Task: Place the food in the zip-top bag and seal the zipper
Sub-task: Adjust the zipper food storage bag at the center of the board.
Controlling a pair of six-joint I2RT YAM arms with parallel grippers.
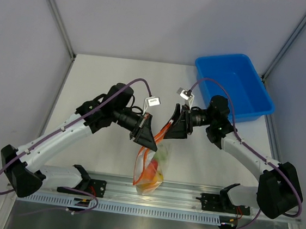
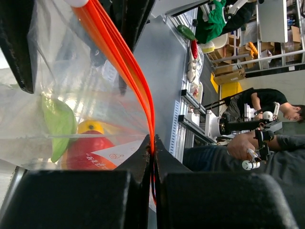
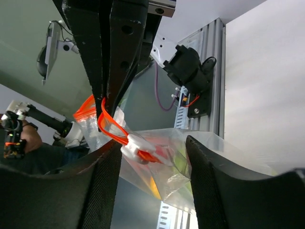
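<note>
As the bag hangs between the two arms, left gripper (image 2: 152, 145): pressed together partway along the zipper (image 2: 125, 67), so the strip has a fixed point to pull against.
Right gripper (image 3: 151, 149): spread, with one finger on either side of the white slider (image 3: 136, 145); it is placed to take the slider but does not visibly clamp it.
Zipper: the orange strip runs from the left pinch to the slider just beside it; whether the tracks are joined there is hard to tell.
Bag (image 1: 149, 171): clear plastic, held mouth-up off the table (image 1: 118, 78) above the near rail, so its load pulls it straight.
Food (image 2: 90, 152): the red, yellow and green pieces sit low inside the bag.
Step in hand: probably sealing, since the filling looks done.
Next move: likely needs the right fingers to grip the slider and draw it away from the left pinch.
Risk: the slider could slip, or the strip could twist.
Blue bin (image 1: 234, 93): well apart at the far right, playing no part.
</note>
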